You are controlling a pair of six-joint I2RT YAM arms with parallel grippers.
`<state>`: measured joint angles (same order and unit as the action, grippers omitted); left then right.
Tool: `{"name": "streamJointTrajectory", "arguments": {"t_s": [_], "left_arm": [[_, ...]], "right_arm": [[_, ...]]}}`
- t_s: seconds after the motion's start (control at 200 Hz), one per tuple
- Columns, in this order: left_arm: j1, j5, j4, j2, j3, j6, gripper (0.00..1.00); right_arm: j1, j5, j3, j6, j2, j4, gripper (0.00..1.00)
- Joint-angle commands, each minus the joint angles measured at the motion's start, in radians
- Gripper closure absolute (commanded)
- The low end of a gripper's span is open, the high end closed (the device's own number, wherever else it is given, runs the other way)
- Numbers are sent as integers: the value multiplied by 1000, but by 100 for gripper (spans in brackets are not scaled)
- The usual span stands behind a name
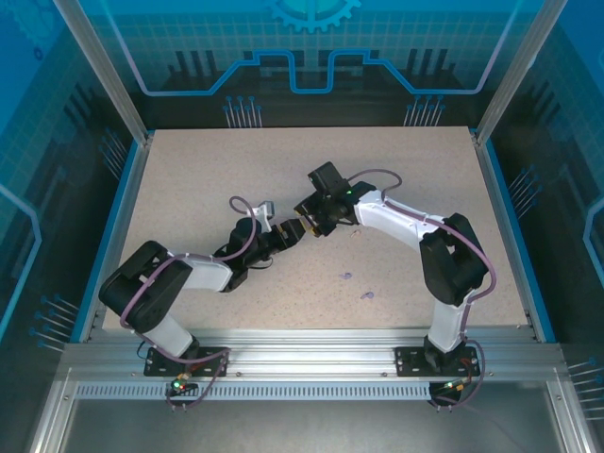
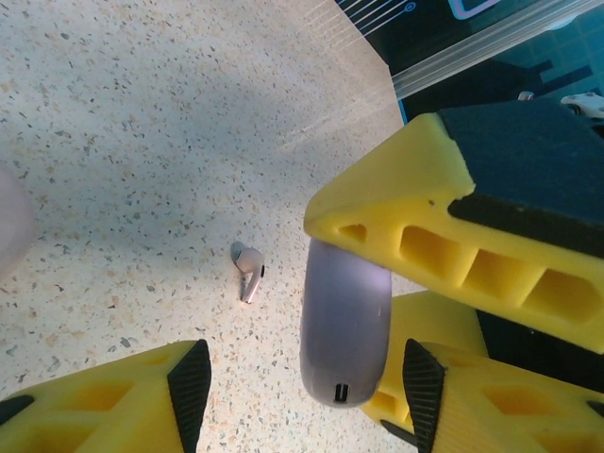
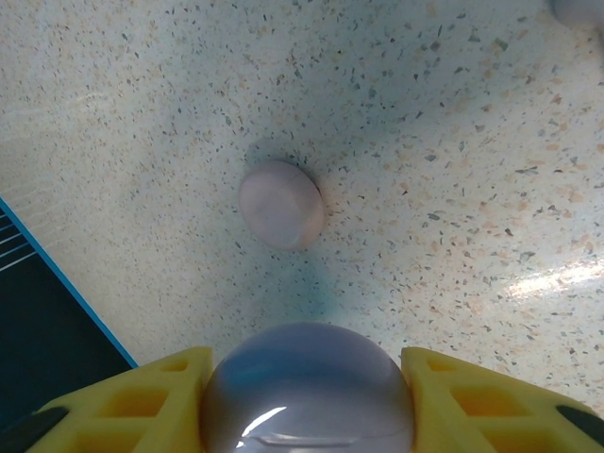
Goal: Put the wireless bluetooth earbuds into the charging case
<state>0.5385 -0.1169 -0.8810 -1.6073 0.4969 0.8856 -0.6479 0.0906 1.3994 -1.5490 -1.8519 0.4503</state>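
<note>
My right gripper [image 3: 307, 401] is shut on a round lilac charging case [image 3: 307, 382], closed, and holds it above the table. In the left wrist view that case [image 2: 345, 321] hangs edge-on between the fingers [image 2: 192, 379] of my left gripper [image 2: 307, 382], which is open and touches nothing. A pinkish-beige earbud [image 2: 248, 273] lies on the table just beyond. Two lilac earbuds [image 1: 346, 276] [image 1: 365, 296] lie on the table in front of the right arm. Both grippers meet mid-table, left [image 1: 286, 232] and right [image 1: 310, 225]. The other beige bud is out of view.
A closed pale pink round case [image 3: 281, 204] rests on the speckled table [image 1: 189, 189] beyond the right gripper. The blue table edge [image 3: 57, 283] runs along the lower left of the right wrist view. Dark blue walls enclose the table.
</note>
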Motion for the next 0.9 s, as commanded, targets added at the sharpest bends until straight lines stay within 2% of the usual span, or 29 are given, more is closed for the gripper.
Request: {"name": "streamJointTrajectory", "arguments": {"t_s": [0.0, 0.22, 0.595, 0.895], "left_arm": [[6, 19, -45, -8, 33, -3, 43], [6, 19, -39, -17, 52, -3, 50], [6, 11, -48, -40, 64, 4, 57], [6, 6, -47, -51, 74, 9, 71]], "right_arm": [[-10, 8, -15, -14, 31, -3, 53], [-12, 6, -17, -15, 32, -2, 53], [-13, 8, -21, -17, 35, -7, 53], [-13, 9, -22, -19, 37, -11, 53]]}}
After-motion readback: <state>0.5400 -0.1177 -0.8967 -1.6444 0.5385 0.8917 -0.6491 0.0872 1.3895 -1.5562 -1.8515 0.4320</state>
